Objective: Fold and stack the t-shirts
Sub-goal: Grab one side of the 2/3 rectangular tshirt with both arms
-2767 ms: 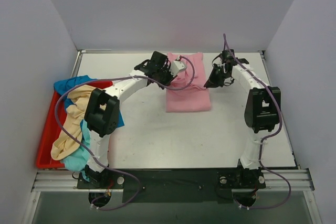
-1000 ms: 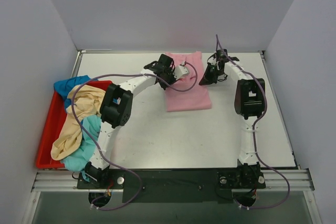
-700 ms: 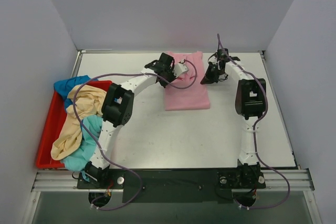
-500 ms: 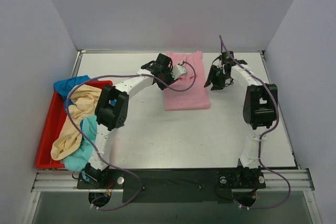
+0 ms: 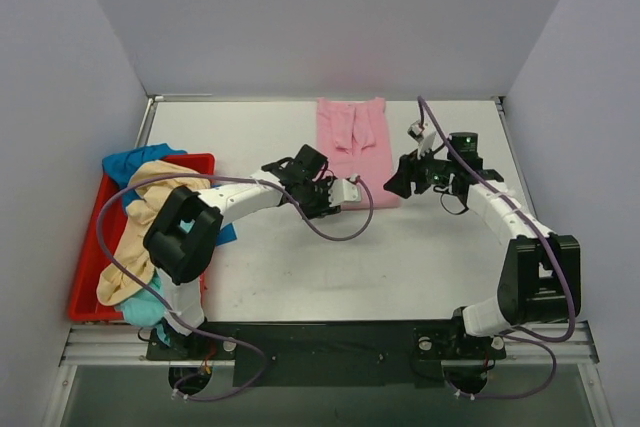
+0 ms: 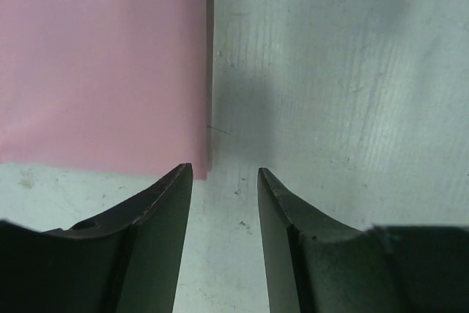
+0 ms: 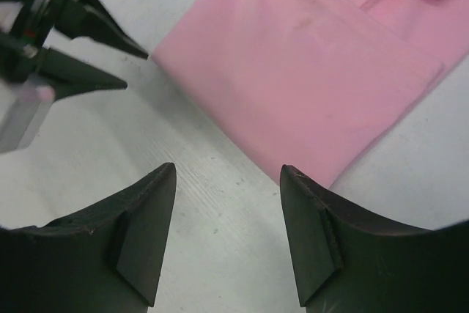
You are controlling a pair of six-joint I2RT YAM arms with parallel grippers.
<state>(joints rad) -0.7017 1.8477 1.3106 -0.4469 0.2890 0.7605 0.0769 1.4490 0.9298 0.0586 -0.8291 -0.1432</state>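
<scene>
The pink shirt (image 5: 355, 152) lies folded and flat at the far middle of the tabletop (image 5: 400, 257). Its sleeves are bunched at the far end. The left pincer (image 6: 223, 175) is over the near left corner of the pink shirt. Its jaws are a little way apart and hold nothing. The right pincer (image 7: 228, 169) is near the near right corner. Its jaws are wide apart and hold nothing too. On the left, a red tray (image 5: 85, 277) holds a yellow shirt (image 5: 140, 237), a blue shirt (image 5: 130, 160) and a teal shirt (image 5: 150, 302) in a messy heap.
</scene>
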